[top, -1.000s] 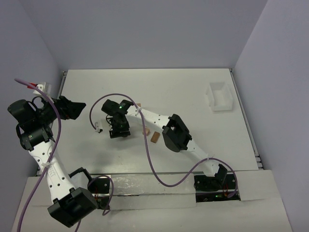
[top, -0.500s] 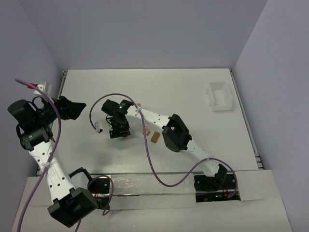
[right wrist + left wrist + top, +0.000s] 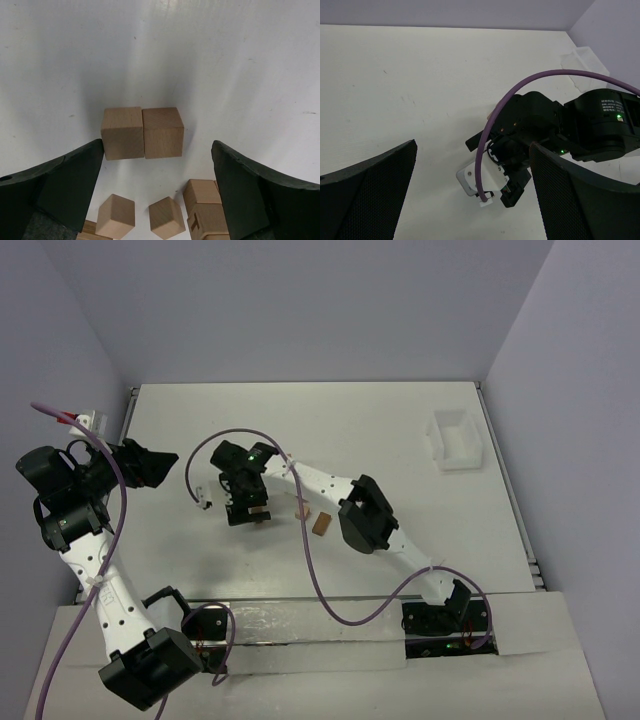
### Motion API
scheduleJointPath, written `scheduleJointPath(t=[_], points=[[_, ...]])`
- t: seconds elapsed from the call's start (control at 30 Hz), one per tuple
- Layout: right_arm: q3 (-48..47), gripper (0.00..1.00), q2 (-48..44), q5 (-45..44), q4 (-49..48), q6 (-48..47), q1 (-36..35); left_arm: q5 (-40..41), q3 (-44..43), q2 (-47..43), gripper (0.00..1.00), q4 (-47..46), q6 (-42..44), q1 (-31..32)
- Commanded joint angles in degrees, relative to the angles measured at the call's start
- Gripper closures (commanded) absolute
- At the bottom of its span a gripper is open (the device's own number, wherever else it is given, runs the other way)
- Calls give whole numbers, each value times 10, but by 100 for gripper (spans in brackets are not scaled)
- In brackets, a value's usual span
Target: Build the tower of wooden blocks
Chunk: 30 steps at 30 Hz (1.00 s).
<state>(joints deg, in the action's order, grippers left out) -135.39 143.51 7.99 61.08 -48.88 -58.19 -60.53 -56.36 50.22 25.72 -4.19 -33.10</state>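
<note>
Pale raw wood on the wood blocks (image 3: 162, 132): unvarnished, faint grain, matt faces. The table (image 3: 210, 55) they sit on is white and smooth, with a soft sheen where the light catches it. Over on the left gripper (image 3: 473, 150), the pads (image 3: 375, 195) are matt black with a fine mesh texture. The purple cable (image 3: 540, 77) looks like smooth, slightly glossy rubber. The bin (image 3: 455, 440) is milky, translucent plastic.

2 touching wood blocks (image 3: 122, 132) stand between the right end effector's (image 3: 156, 146) spread fingers (image 3: 75, 175); table (image 3: 210, 50) beyond lies free.
</note>
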Motion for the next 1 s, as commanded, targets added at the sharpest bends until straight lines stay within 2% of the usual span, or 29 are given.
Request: scheduleJointPath(t=[0.0, 0.2, 0.4, 0.53, 0.63, 0.67, 0.77, 0.83, 0.9, 0.97], points=[[-35, 1, -84, 1, -14, 6, 4, -22, -28, -6, 1, -1, 0, -5], [-28, 0, -171, 28, -35, 35, 31, -58, -52, -16, 1, -16, -28, -12], [38, 0, -265, 56, -59, 63, 99, -81, -61, -18, 1, -50, -68, -14], [75, 0, -307, 88, -64, 95, 162, -87, -64, 2, 1, -12, -29, -15], [118, 0, -340, 110, -73, 127, 214, -100, -75, 26, 1, 50, 51, -7], [132, 0, -348, 119, -74, 136, 228, -91, -83, 36, 1, 90, 100, 9], [199, 0, -389, 169, -78, 180, 301, -27, -114, 84, 2, 228, 279, 120], [233, 0, -417, 191, -79, 195, 329, 45, -104, 106, 5, 277, 330, 209], [287, 0, -444, 218, -84, 208, 358, 111, -81, 114, 5, 280, 377, 276], [330, 0, -465, 241, -95, 220, 377, 158, -53, 120, 4, 269, 404, 313]])
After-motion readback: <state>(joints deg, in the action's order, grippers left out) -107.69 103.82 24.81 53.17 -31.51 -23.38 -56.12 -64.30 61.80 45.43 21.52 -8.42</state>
